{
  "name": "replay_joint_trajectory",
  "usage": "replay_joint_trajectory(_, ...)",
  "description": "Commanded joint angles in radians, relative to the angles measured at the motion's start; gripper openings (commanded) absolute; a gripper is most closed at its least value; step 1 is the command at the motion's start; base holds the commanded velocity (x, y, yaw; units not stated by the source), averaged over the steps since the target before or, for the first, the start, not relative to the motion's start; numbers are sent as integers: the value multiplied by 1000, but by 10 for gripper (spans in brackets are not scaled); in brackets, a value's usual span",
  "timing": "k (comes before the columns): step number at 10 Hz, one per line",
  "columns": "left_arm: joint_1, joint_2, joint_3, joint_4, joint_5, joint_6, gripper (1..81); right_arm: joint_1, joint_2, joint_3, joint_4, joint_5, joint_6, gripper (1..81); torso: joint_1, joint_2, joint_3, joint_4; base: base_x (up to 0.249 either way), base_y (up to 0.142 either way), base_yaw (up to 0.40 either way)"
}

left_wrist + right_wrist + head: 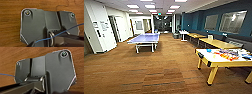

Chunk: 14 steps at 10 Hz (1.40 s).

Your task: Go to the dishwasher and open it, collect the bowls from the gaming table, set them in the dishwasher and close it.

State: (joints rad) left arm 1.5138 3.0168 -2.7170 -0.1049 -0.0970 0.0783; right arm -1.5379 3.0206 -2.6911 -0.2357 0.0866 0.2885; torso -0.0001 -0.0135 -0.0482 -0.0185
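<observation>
Facing the gaming table [214,59] with a blue bowl [208,50], no legible writing, gripper states cannot be told

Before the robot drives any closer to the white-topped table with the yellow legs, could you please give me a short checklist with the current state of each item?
1. White-topped gaming table with yellow edge and legs in sight, ahead on the right: ok.
2. Small round blue bowl visible on that table's near end: ok.
3. Orange-red bowl located among the colourful items on the top: cannot tell.
4. Brown carpeted floor between the robot and the table free of obstacles: ok.
5. Blue table-tennis table standing well off to the left of that path: ok.
6. Gripper fingers open and ready, judged from the wrist views: cannot tell.
</observation>
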Motion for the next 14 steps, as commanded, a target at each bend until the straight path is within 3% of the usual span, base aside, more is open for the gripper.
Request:
replay_joint_trajectory(1, -47, -1, 2, -2, 53, 3, 811, 49, -4, 4, 0, -44, -5, 811, 0, 0, 0, 0, 221, 0, 0)
replay_joint_trajectory(14, -47, 8, 2, -2, 53, 3, 811, 47, -1, 4, 7, -44, -5, 811, 0, -1, 0, 0, 221, 0, 0)
